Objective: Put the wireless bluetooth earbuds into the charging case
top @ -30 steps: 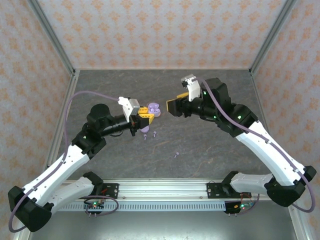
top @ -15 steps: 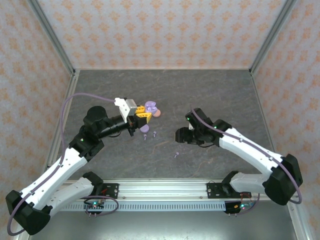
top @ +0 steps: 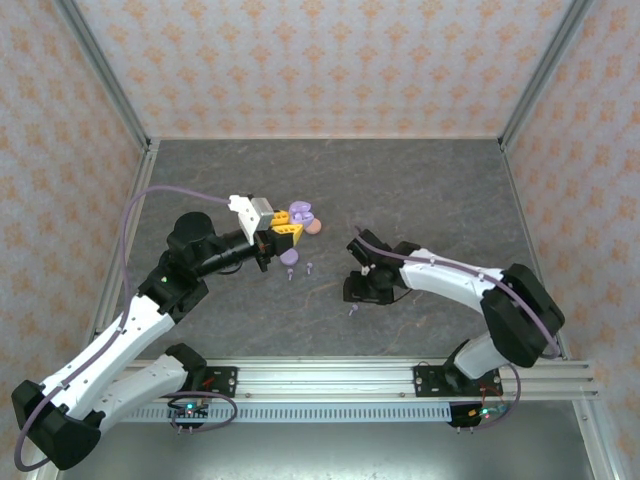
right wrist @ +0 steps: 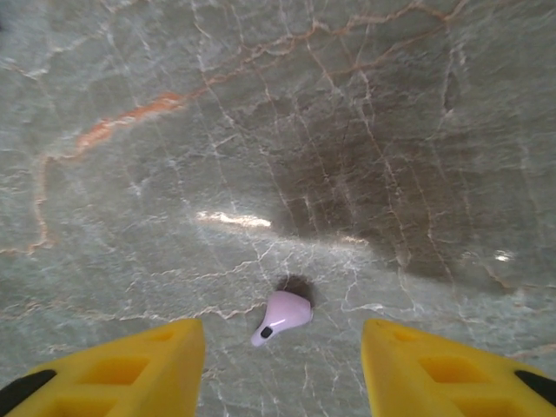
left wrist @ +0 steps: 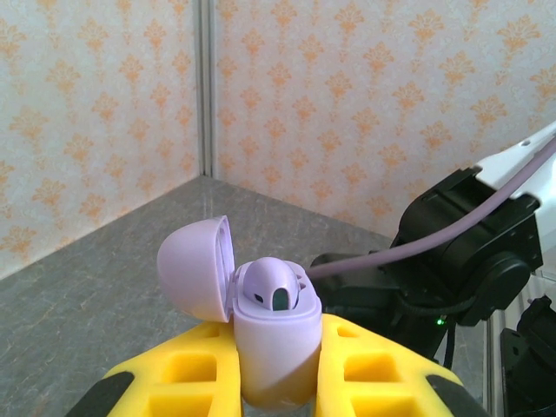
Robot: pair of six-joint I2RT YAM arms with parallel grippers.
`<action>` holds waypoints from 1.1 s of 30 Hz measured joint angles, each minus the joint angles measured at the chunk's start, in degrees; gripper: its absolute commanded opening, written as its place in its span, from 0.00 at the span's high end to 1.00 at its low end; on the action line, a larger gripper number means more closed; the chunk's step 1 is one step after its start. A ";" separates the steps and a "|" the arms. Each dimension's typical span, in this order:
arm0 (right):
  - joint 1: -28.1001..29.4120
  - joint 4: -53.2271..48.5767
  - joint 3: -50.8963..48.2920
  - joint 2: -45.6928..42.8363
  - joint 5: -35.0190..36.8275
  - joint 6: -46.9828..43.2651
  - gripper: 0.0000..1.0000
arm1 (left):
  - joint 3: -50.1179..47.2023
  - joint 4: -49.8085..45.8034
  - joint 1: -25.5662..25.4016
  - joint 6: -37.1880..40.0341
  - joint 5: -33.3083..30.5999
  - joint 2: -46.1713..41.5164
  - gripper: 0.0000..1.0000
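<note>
- Your left claw (left wrist: 276, 382) is clenched on the lilac charging case (left wrist: 274, 343). Its 2 yellow fingers press the case's sides, and the case stands upright between them.
- The case's lid (left wrist: 195, 269) is swung open and leans toward 9 o'clock in the left wrist view.
- A seated earbud (left wrist: 271, 291), lilac with a dark spot, rests in the case's open mouth.
- From above, the left claw (top: 285, 232) sits at about 9 o'clock from the middle of the bench (top: 430, 180), with the case lifted off the surface.
- Your right claw (top: 355, 288) hangs low over the bench at about 5 o'clock from the middle.
- A loose earbud (top: 352, 311), lilac, lies just at 6 o'clock of the right claw.
- In the right wrist view the right claw (right wrist: 282, 365) is released, with its 2 yellow fingers well apart. The loose earbud (right wrist: 280, 317) lies flat on the bench (right wrist: 347, 130) between them and touches neither.
- A second lilac earbud (top: 290, 272) and a third lilac earbud (top: 309, 267) lie on the bench near 6 o'clock of the left claw.
- A lilac disc (top: 290, 257) lies just beside those 2 earbuds.
- A pink disc (top: 313, 227) lies at 3 o'clock of the left claw's tip.
</note>
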 measured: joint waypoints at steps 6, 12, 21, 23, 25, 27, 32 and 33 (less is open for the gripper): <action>1.29 0.87 0.00 2.95 -0.33 0.00 0.55 | 0.00 -0.50 0.00 0.42 0.00 0.00 1.00; 2.03 1.55 0.13 5.20 -0.81 -0.02 0.63 | 0.00 -0.87 0.00 0.42 -0.02 0.04 1.00; 2.05 0.66 0.44 5.66 0.00 -0.02 0.75 | 0.00 -1.31 0.00 0.46 -0.02 0.26 1.00; 2.05 0.48 0.46 5.66 0.13 -0.07 0.76 | 0.00 -1.38 0.00 0.50 -0.02 0.26 1.00; 2.05 0.44 0.46 5.62 0.37 -0.24 0.77 | 0.00 -1.40 0.00 0.70 -0.02 0.26 1.00; 2.10 0.46 0.46 5.33 0.57 -0.33 0.78 | 0.00 -1.40 0.00 1.01 -0.04 0.26 1.00; 2.60 0.87 0.90 2.27 1.16 -1.36 0.78 | 0.00 -1.38 0.00 1.07 -0.04 0.26 1.00; 2.64 0.83 1.22 1.11 1.49 -1.62 0.78 | -0.04 -1.31 0.00 1.05 -0.07 0.28 1.00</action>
